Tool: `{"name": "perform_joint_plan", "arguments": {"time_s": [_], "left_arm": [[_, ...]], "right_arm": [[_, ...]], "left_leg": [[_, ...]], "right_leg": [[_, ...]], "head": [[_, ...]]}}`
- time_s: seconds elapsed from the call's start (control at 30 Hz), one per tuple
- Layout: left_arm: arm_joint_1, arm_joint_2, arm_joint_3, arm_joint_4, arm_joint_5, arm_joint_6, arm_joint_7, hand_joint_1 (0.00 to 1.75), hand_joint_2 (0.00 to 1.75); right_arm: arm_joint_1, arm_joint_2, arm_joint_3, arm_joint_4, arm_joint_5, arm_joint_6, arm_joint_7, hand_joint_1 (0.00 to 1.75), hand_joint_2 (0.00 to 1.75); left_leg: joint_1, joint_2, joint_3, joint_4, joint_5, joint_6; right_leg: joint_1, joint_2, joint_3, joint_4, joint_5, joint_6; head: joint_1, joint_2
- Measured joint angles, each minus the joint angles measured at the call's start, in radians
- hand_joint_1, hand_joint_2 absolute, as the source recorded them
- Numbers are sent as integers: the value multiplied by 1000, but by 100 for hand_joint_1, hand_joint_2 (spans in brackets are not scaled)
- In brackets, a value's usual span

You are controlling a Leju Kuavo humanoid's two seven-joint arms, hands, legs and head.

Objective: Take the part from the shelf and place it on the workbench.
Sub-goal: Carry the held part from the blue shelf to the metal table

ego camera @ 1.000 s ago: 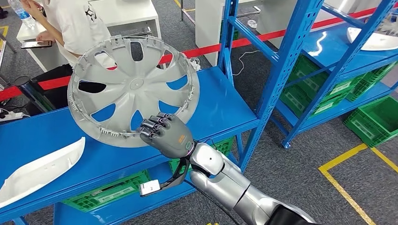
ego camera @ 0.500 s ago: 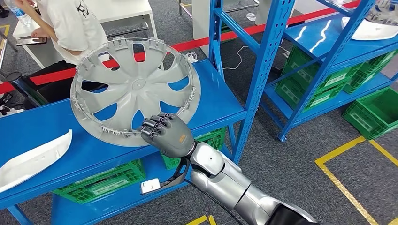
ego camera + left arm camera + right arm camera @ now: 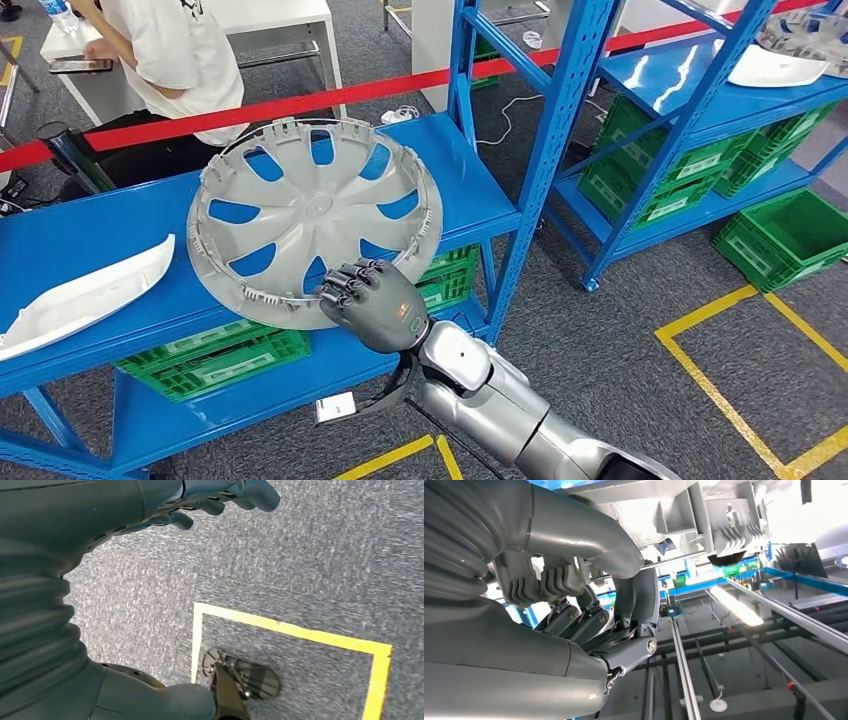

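One round grey plastic wheel cover (image 3: pixel 314 222), spoked with oval cut-outs and a clipped rim, held tilted above the front right part of the blue workbench top (image 3: pixel 90 230); its lower rim hangs at the front edge, its upper rim reaches toward the back edge. Whether the lower rim touches the top cannot be told.

Right hand (image 3: pixel 374 303): dark grey, on a silver arm, fingers curled over the lower rim of the wheel cover from the front, gripping it. The right wrist view shows the thick grey thumb and darker fingers (image 3: pixel 589 622) closed around the cover's ribbed underside (image 3: pixel 704 510).

Left hand (image 3: pixel 210 500): hanging over grey carpet floor (image 3: pixel 320 570) marked with yellow tape lines (image 3: pixel 300 632); open, holding nothing that can be seen.

One white curved plastic panel (image 3: pixel 85 295), lying at the left end of the workbench top, near its front edge, well apart from the wheel cover.

Several green plastic crates (image 3: pixel 215 355) on the lower shelf of the workbench.

One blue metal shelving rack (image 3: pixel 560 120) just right of the workbench, with green crates on its lower shelf and a pale part at its far upper corner.

One red barrier tape (image 3: pixel 300 100) running behind the workbench.

One person in a white shirt (image 3: pixel 180 50), seated behind the tape at a white table.
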Motion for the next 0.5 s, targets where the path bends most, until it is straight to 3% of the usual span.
{"name": "perform_joint_plan", "arguments": {"time_s": [0.07,0.17,0.2,0.27,0.33,0.37,0.4,0.43,0.47,0.5], "left_arm": [[0,-1,0,0,-1,10,-4,0,175],[1,-2,0,0,1,27,-8,0,175],[1,-2,0,0,4,31,-9,0,175],[2,-3,0,0,11,36,-9,0,175],[2,-3,0,0,17,37,-12,0,175],[1,-3,1,0,21,37,-16,0,175],[1,-3,2,0,26,36,-22,0,175],[1,-3,3,0,30,33,-29,0,175],[0,-3,5,0,34,29,-36,0,175],[-2,-3,7,-1,39,26,-43,0,175]], "right_arm": [[6,-6,0,-11,-6,4,-4,175,175],[11,-13,0,-19,-12,16,-7,175,175],[11,-14,0,-21,-13,21,-7,175,175],[11,-18,0,-24,-15,27,-7,175,175],[12,-22,0,-25,-17,30,-8,175,175],[12,-24,0,-26,-18,31,-8,175,175],[12,-26,0,-26,-20,32,-9,175,175],[12,-28,0,-26,-21,33,-10,175,175],[12,-30,0,-27,-23,34,-12,175,175],[12,-31,0,-30,-24,35,-14,175,175]], "left_leg": [[-2,0,-12,9,12,-12],[0,-2,-17,10,23,-31],[1,-4,-24,24,5,-37],[4,-5,-51,106,-81,-48],[6,-5,-77,229,-162,-54],[6,-5,-77,270,-170,-56],[6,-5,-62,281,-157,-55],[6,-5,-30,256,-131,-52],[6,-6,18,200,-107,-46],[3,-7,75,123,-103,-39]], "right_leg": [[5,1,50,-81,-11,-13],[5,0,39,-92,4,-37],[3,-1,30,-94,14,-45],[1,-3,8,-95,35,-56],[1,-3,-19,-95,58,-57],[2,-4,-33,-94,69,-56],[2,-4,-47,-93,81,-54],[3,-4,-60,-93,92,-52],[3,-4,-72,-93,103,-50],[4,-4,-82,-92,113,-46]], "head": [[2,0],[6,0],[5,0],[2,0],[0,0],[1,0],[1,0],[1,0],[1,0],[1,0]]}}
